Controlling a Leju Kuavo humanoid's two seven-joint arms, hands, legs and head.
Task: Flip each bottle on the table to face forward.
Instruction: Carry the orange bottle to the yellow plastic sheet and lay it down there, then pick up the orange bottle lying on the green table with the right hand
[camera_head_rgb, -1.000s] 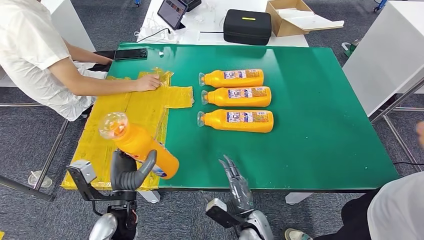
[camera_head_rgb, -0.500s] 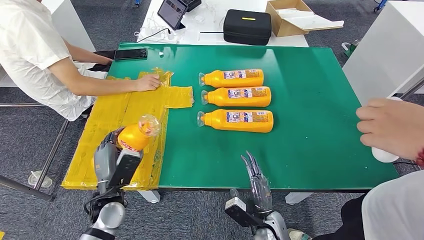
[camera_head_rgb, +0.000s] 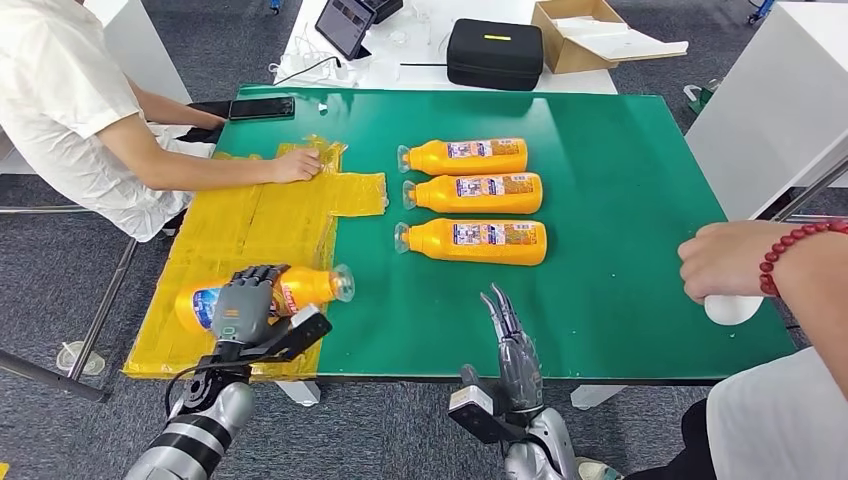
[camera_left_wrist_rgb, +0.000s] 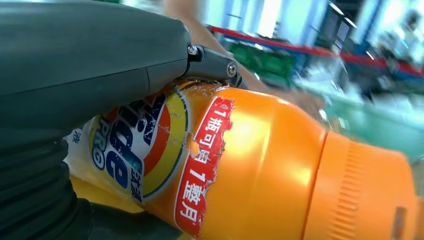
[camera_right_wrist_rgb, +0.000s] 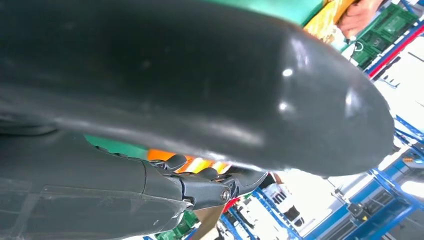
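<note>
My left hand (camera_head_rgb: 245, 305) grips an orange detergent bottle (camera_head_rgb: 300, 288) lying on its side over the yellow plastic sheet (camera_head_rgb: 250, 225), clear cap toward the green table (camera_head_rgb: 620, 190). The left wrist view has the same bottle (camera_left_wrist_rgb: 260, 165) close up, its blue and red label facing the camera, with my thumb (camera_left_wrist_rgb: 90, 65) over it. Three more orange bottles lie in a row on the table: far (camera_head_rgb: 465, 156), middle (camera_head_rgb: 475, 193) and near (camera_head_rgb: 475, 241), caps pointing left. My right hand (camera_head_rgb: 510, 345) stands at the table's front edge, fingers straight and apart, holding nothing.
A person in white at the left rests a hand (camera_head_rgb: 295, 165) on the yellow sheet. Another person's hand (camera_head_rgb: 725, 262) with a red bead bracelet holds a white object (camera_head_rgb: 732, 308) at the right edge. A black case (camera_head_rgb: 494, 52), tablet (camera_head_rgb: 345, 25) and cardboard box (camera_head_rgb: 590, 35) sit behind.
My left hand has turned the bottle from a slant to lying flat on the yellow sheet and lowered it. The person's hand at the right came in and shifted lower.
</note>
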